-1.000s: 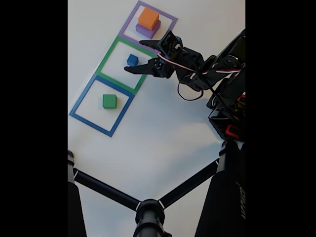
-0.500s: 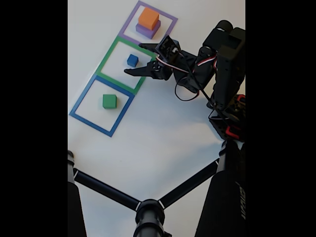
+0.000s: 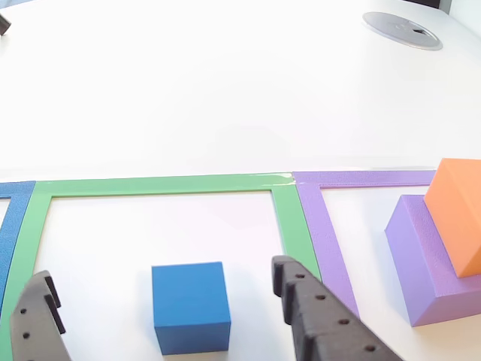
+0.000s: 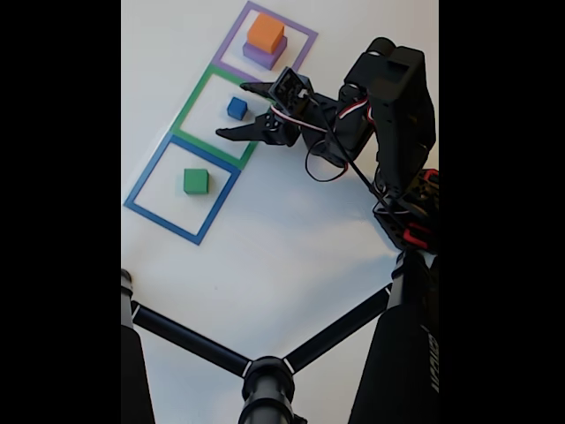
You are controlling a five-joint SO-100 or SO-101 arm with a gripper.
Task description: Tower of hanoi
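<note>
Three flat square outlines of tape lie in a row on the smooth white tabletop [image 4: 291,238]: a purple outline [image 4: 306,37], a green outline [image 4: 190,102] and a blue outline [image 4: 146,177], each sharing an edge with its neighbour. In the fixed view, dark tripod legs [image 4: 190,340] cross the lower part of the frame above the table, well apart from the squares. In the other view a round grey disc [image 3: 402,30] is set in the table far beyond the outlines.

The small blue cube [image 4: 237,108] sits inside the green outline, its faces plain and matte. The black two-finger gripper [image 4: 243,110] is spread wide, with one fingertip on each side of the cube and neither touching it in the other view [image 3: 161,301]. The orange square block [image 4: 265,33] rests on the wider purple square block [image 4: 256,55] inside the purple outline. The green square block [image 4: 196,181] stands alone inside the blue outline.
</note>
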